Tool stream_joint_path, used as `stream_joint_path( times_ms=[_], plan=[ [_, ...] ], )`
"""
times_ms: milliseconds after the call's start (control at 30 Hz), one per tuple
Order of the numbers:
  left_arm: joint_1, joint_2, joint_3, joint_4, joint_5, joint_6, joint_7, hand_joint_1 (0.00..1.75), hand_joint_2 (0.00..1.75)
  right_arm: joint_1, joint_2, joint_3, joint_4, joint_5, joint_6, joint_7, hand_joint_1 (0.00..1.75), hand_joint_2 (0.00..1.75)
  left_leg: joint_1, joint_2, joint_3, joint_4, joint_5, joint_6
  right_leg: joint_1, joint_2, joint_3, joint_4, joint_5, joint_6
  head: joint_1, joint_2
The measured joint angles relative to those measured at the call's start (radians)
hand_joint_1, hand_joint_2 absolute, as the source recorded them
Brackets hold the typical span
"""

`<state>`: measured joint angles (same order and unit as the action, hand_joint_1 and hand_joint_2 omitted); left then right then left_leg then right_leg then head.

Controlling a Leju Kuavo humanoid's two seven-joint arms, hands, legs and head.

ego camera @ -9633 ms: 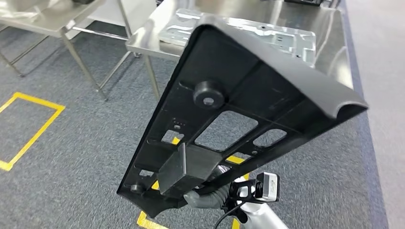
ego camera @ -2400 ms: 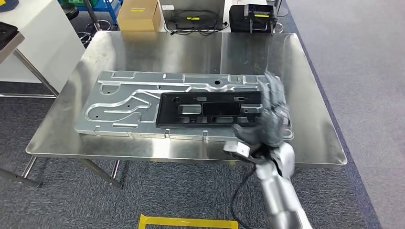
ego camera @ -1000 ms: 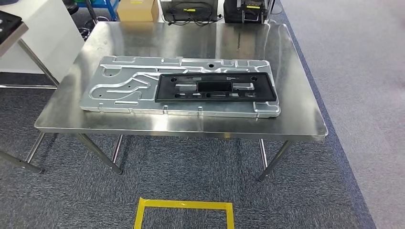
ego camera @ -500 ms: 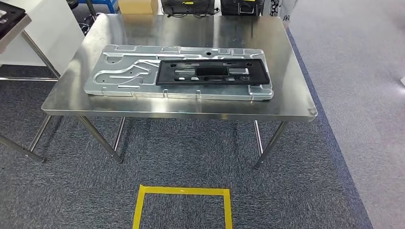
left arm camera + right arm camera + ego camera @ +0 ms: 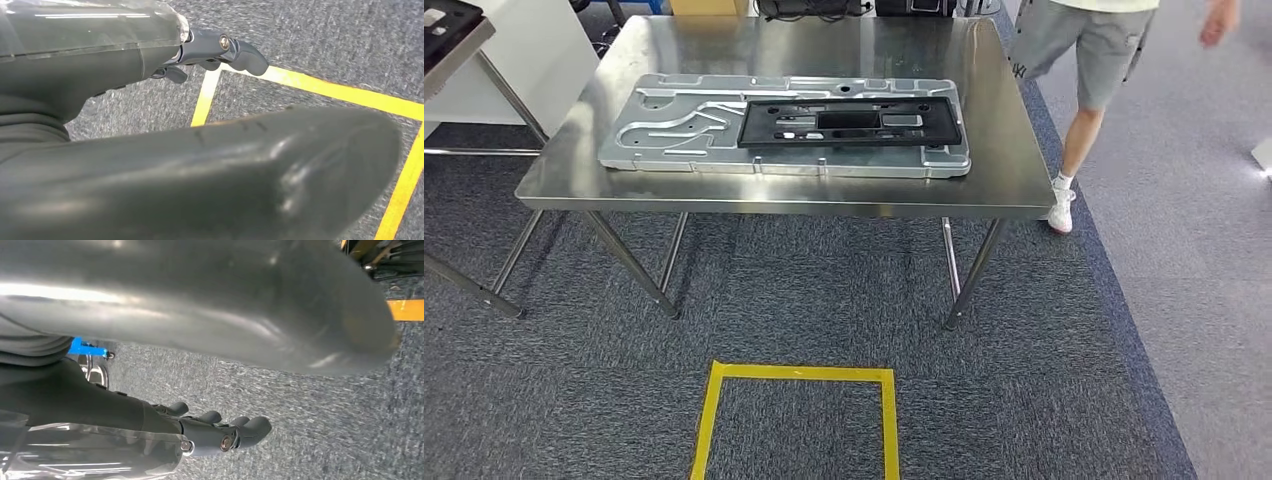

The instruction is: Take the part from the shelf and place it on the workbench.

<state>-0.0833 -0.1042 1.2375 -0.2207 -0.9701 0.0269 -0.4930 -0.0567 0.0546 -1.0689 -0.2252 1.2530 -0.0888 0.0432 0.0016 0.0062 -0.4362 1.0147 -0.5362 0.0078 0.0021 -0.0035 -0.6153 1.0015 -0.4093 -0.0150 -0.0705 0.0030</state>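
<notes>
Part delivered, hands free

The steel tabletop (image 5: 724, 190) carries a long silver stamped panel (image 5: 674, 140), and the black part (image 5: 849, 122) lies flat on that panel, toward its right end. The left hand (image 5: 220, 50) and right hand (image 5: 220, 435) both hang over grey carpet, fingers loosely apart and holding nothing. Judged from this, the placing looks complete, with nothing left to do.
</notes>
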Motion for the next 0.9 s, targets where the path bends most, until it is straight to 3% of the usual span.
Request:
stream_joint_path(
  times_ms=[33, 67, 133, 167, 200, 267, 300, 333, 367, 400, 433, 467, 533, 567, 600, 633, 667, 733, 767, 800, 833, 867, 900],
  plan=[
    [-0.002, 0.000, 0.000, 0.000, 0.000, 0.001, -0.002, 0.00, 0.00, 0.000, 0.000, -0.004, 0.000, -0.007, -0.001, -0.006, 0.00, 0.00, -0.004, -0.001, 0.023, -0.042, -0.012, 0.005, -0.001, 0.001, -0.004, 0.000, 0.010, 0.006, 0.000, 0.000],
    [-0.002, 0.000, 0.000, 0.000, -0.001, 0.001, -0.004, 0.00, 0.00, 0.001, 0.000, -0.009, 0.000, -0.014, -0.002, -0.013, 0.00, 0.00, -0.006, 0.000, 0.027, -0.060, -0.013, 0.009, -0.002, 0.002, -0.007, -0.002, 0.021, 0.013, 0.000, 0.000],
    [-0.001, -0.004, -0.001, 0.001, -0.004, -0.001, -0.006, 0.00, 0.00, 0.002, -0.002, -0.018, 0.000, -0.025, -0.005, -0.024, 0.00, 0.00, -0.004, 0.010, 0.010, -0.064, 0.008, 0.022, -0.006, 0.006, -0.017, 0.006, 0.015, 0.023, 0.000, 0.000],
    [-0.001, -0.005, -0.001, 0.001, -0.005, -0.002, -0.007, 0.00, 0.00, 0.002, -0.003, -0.023, 0.000, -0.028, -0.006, -0.028, 0.00, 0.00, -0.001, 0.016, -0.002, -0.067, 0.021, 0.029, -0.007, 0.007, -0.027, 0.029, -0.017, 0.028, 0.000, 0.000],
    [-0.001, -0.007, -0.002, 0.002, -0.008, -0.003, -0.008, 0.00, 0.00, 0.003, -0.004, -0.027, 0.000, -0.032, -0.006, -0.031, 0.00, 0.00, 0.001, 0.023, -0.017, -0.068, 0.035, 0.035, -0.010, 0.008, -0.041, 0.072, -0.068, 0.032, 0.000, 0.000],
    [-0.002, -0.007, -0.003, 0.002, -0.011, -0.005, -0.010, 0.00, 0.00, 0.004, -0.004, -0.033, 0.000, -0.037, -0.006, -0.037, 0.00, 0.00, 0.000, 0.034, -0.050, -0.066, 0.060, 0.039, -0.015, 0.008, -0.072, 0.199, -0.169, 0.042, 0.000, 0.000],
    [-0.002, -0.007, -0.004, 0.002, -0.012, -0.005, -0.011, 0.00, 0.00, 0.004, -0.004, -0.035, 0.001, -0.038, -0.006, -0.040, 0.00, 0.00, 0.000, 0.041, -0.068, -0.063, 0.071, 0.038, -0.018, 0.007, -0.079, 0.259, -0.188, 0.048, 0.000, 0.000],
    [-0.002, -0.007, -0.004, 0.002, -0.013, -0.005, -0.011, 0.00, 0.00, 0.004, -0.004, -0.037, 0.001, -0.039, -0.006, -0.042, 0.00, 0.00, 0.000, 0.050, -0.086, -0.058, 0.082, 0.036, -0.021, 0.006, -0.075, 0.294, -0.178, 0.053, 0.000, 0.000],
    [-0.003, -0.008, -0.004, 0.002, -0.014, -0.005, -0.011, 0.00, 0.00, 0.004, -0.004, -0.038, 0.001, -0.039, -0.007, -0.045, 0.00, 0.00, 0.001, 0.059, -0.105, -0.051, 0.091, 0.033, -0.025, 0.003, -0.055, 0.297, -0.148, 0.058, 0.000, 0.000],
    [-0.003, -0.008, -0.004, 0.002, -0.016, -0.005, -0.011, 0.00, 0.00, 0.003, -0.005, -0.039, 0.001, -0.040, -0.008, -0.049, 0.00, 0.00, 0.003, 0.068, -0.123, -0.042, 0.098, 0.029, -0.029, -0.003, -0.017, 0.266, -0.115, 0.062, 0.000, 0.000],
    [-0.004, -0.009, -0.004, 0.002, -0.017, -0.006, -0.011, 0.00, 0.00, 0.001, -0.005, -0.039, 0.001, -0.041, -0.010, -0.052, 0.00, 0.00, 0.003, 0.076, -0.139, -0.031, 0.104, 0.024, -0.033, -0.021, 0.036, 0.205, -0.096, 0.065, 0.000, 0.000],
    [-0.004, -0.010, -0.005, 0.002, -0.018, -0.005, -0.010, 0.00, 0.00, -0.001, -0.005, -0.040, 0.001, -0.040, -0.011, -0.055, 0.00, 0.00, 0.003, 0.083, -0.153, -0.017, 0.108, 0.019, -0.034, -0.043, 0.097, 0.125, -0.099, 0.067, 0.000, 0.000],
    [-0.005, -0.011, -0.005, 0.002, -0.018, -0.003, -0.008, 0.00, 0.00, -0.006, -0.005, -0.040, 0.001, -0.038, -0.012, -0.058, 0.00, 0.00, 0.000, 0.101, -0.169, 0.003, 0.117, 0.007, -0.029, -0.072, 0.175, 0.005, -0.134, 0.059, 0.001, 0.000],
    [-0.005, -0.011, -0.005, 0.002, -0.018, -0.002, -0.007, 0.00, 0.00, -0.006, -0.005, -0.040, 0.001, -0.036, -0.013, -0.059, 0.00, 0.00, 0.000, 0.112, -0.172, 0.007, 0.123, 0.001, -0.026, -0.070, 0.184, -0.019, -0.144, 0.051, 0.001, 0.000],
    [-0.005, -0.011, -0.005, 0.002, -0.018, -0.002, -0.006, 0.00, 0.00, -0.005, -0.004, -0.040, 0.001, -0.035, -0.013, -0.060, 0.00, 0.00, 0.002, 0.119, -0.175, 0.008, 0.128, -0.007, -0.025, -0.060, 0.176, -0.021, -0.141, 0.040, 0.001, 0.000],
    [-0.006, -0.011, -0.005, 0.002, -0.018, -0.002, -0.005, 0.00, 0.00, -0.004, -0.004, -0.040, 0.001, -0.035, -0.014, -0.060, 0.00, 0.00, 0.005, 0.110, -0.179, 0.012, 0.121, -0.016, -0.024, -0.052, 0.164, -0.019, -0.131, 0.029, 0.001, 0.000],
    [-0.005, -0.011, -0.005, 0.002, -0.018, -0.001, -0.005, 0.00, 0.00, -0.003, -0.004, -0.041, 0.001, -0.035, -0.014, -0.060, 0.00, 0.00, 0.007, 0.087, -0.186, 0.029, 0.095, -0.023, -0.024, -0.045, 0.152, -0.018, -0.120, 0.019, 0.000, 0.000],
    [-0.001, -0.011, -0.005, 0.002, -0.018, -0.001, -0.003, 0.00, 0.00, -0.005, -0.004, -0.041, 0.001, -0.031, -0.014, -0.058, 0.00, 0.00, 0.011, 0.028, -0.210, 0.118, -0.003, -0.033, -0.021, -0.031, 0.119, -0.018, -0.092, 0.003, 0.000, 0.000],
    [0.001, -0.011, -0.005, 0.002, -0.018, 0.000, -0.003, 0.00, 0.00, -0.005, -0.004, -0.040, 0.001, -0.026, -0.011, -0.055, 0.00, 0.00, 0.011, 0.011, -0.223, 0.184, -0.053, -0.032, -0.018, -0.022, 0.101, -0.017, -0.078, -0.002, 0.000, 0.000],
    [0.003, -0.011, -0.005, 0.002, -0.019, 0.000, -0.002, 0.00, 0.00, -0.005, -0.004, -0.040, 0.001, -0.022, -0.008, -0.051, 0.00, 0.00, 0.011, 0.005, -0.231, 0.243, -0.082, -0.031, -0.014, -0.014, 0.082, -0.015, -0.065, -0.005, 0.000, 0.000],
    [0.003, -0.011, -0.005, 0.002, -0.020, 0.000, -0.001, 0.00, 0.00, -0.005, -0.004, -0.040, 0.001, -0.018, -0.004, -0.047, 0.00, 0.00, 0.010, 0.003, -0.227, 0.280, -0.087, -0.028, -0.010, -0.005, 0.063, -0.013, -0.051, -0.006, 0.000, 0.000],
    [0.003, -0.011, -0.005, 0.002, -0.021, 0.000, -0.001, 0.00, 0.00, -0.004, -0.004, -0.040, 0.001, -0.017, 0.000, -0.045, 0.00, 0.00, 0.010, 0.002, -0.208, 0.283, -0.069, -0.024, -0.008, 0.001, 0.044, -0.009, -0.040, -0.006, 0.000, 0.000],
    [0.002, -0.011, -0.005, 0.002, -0.023, 0.000, -0.001, 0.00, 0.00, -0.004, -0.004, -0.040, 0.001, -0.017, 0.001, -0.044, 0.00, 0.00, 0.009, 0.002, -0.173, 0.251, -0.040, -0.019, -0.006, 0.007, 0.027, -0.004, -0.029, -0.005, 0.000, 0.000]
  ],
)
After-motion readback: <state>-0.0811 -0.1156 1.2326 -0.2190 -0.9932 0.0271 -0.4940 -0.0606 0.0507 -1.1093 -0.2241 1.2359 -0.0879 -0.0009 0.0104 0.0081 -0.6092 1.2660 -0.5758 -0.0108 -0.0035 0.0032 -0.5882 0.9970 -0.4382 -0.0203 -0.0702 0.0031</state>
